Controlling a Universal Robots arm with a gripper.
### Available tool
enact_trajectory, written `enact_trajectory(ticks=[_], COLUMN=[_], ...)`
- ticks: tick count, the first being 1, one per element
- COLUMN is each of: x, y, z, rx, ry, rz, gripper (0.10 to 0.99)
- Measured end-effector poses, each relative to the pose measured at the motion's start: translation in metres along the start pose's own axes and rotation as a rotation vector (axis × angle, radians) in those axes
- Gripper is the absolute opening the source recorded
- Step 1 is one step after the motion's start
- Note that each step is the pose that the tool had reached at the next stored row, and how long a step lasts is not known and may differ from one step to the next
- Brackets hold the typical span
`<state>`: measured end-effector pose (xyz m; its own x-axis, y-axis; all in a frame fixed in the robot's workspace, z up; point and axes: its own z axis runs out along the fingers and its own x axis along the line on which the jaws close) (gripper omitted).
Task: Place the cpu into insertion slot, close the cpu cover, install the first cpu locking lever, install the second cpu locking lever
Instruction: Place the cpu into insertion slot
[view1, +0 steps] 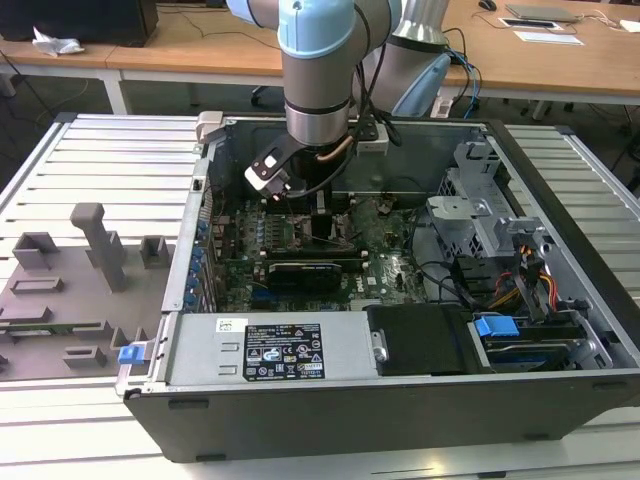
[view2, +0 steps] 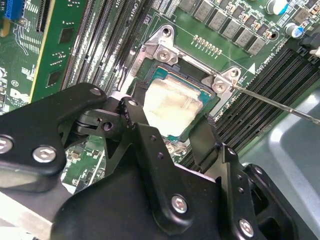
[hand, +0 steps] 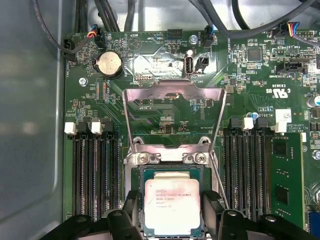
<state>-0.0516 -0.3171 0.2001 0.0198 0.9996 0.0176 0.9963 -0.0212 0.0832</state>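
Observation:
The cpu, a square chip with a dull silver top, lies flat inside the insertion slot, whose silver rim frames it on the green motherboard. My gripper straddles the chip, and its two black fingers stand open on opposite sides of it. The cpu cover, a thin silver frame, stands swung up from its hinge, away from the chip. A thin wire locking lever sticks out beside the socket, unlatched. In the exterior view the arm reaches down into the open case, with the gripper low over the board.
Rows of black memory slots flank the socket on both sides. A black expansion card crosses the board nearby. Cables and a drive cage fill the case at the exterior view's right. A grey fixture tray lies outside the case.

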Motion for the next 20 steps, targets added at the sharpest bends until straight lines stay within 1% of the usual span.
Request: enact_trajectory(ticks=[2, 5, 8, 9, 14, 15, 16, 17, 18, 19, 20], x=[0.0001, 0.0001, 0.0003, 0.0004, 0.0004, 0.0004, 0.0004, 0.0004, 0.0004, 0.0004, 0.0004], y=[0.0001, 0.0006, 0.0015, 0.0017, 0.0017, 0.0017, 0.0017, 0.0017, 0.0017, 0.0017, 0.0017], z=[-0.0011, -0.0066, -0.0176, -0.0201, -0.0203, -0.0203, -0.0204, -0.0204, -0.0205, -0.0205, -0.0206], rx=[0.0, 0.0, 0.0, 0.0, 0.0, 0.0, 0.0, 0.0, 0.0, 0.0, 0.0], ry=[0.0001, 0.0001, 0.0, -0.0001, -0.0001, -0.0001, -0.0002, -0.0002, -0.0001, -0.0002, -0.0001], rz=[0.0, 0.0, 0.0, 0.0, 0.0, 0.0, 0.0, 0.0, 0.0, 0.0, 0.0], gripper=[0.62, 0.62, 0.62, 0.62, 0.62, 0.6, 0.6, 0.537, 0.537, 0.416, 0.416])
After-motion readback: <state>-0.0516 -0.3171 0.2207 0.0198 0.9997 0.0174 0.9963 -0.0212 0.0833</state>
